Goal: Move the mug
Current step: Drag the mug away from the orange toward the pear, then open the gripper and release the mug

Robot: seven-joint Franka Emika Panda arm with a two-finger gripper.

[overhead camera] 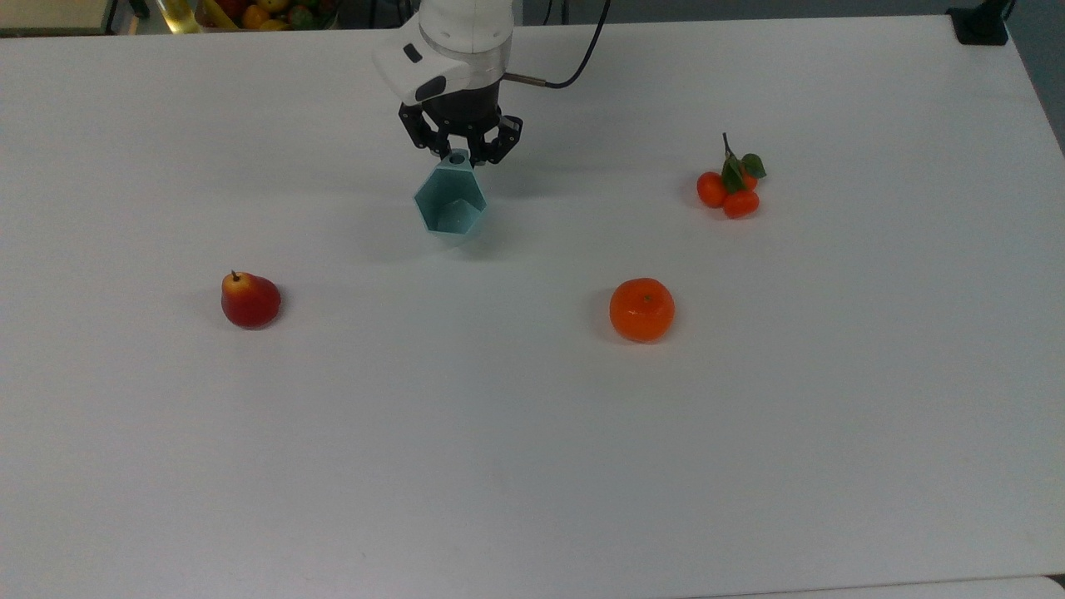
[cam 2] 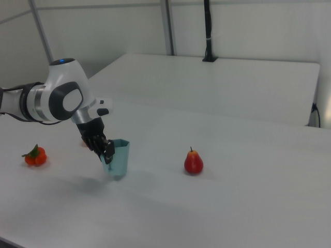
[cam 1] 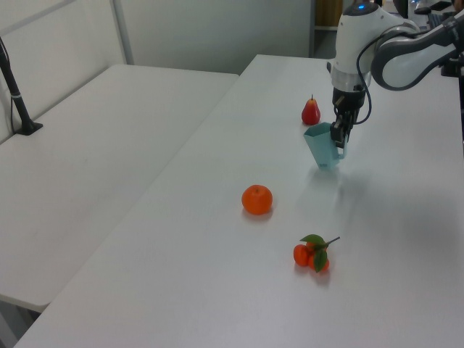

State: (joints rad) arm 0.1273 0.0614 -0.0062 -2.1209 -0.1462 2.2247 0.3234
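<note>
The hand [overhead camera: 458,155] is closed on the small ring handle of the mug [overhead camera: 450,205] and holds it upright, w/ the open rim facing up. In the right view the mug [cam 2: 117,157] seems very near the tabletop [overhead camera: 532,466], maybe just touching it; I cannot tell which. It is toward the top view's upper middle, well apart from the pear [overhead camera: 249,300], the orange [overhead camera: 641,309] and the small mandarin bunch [overhead camera: 731,188].

I judge the step in hand is carrying and placing. To do it well: keep the mug vertical, lower slowly, bc the base is narrow and the grip is only on the handle, so the mug could swing or tip. Release only when the base sits flat, then lift the hand straight up, w/o brushing the rim.
</note>
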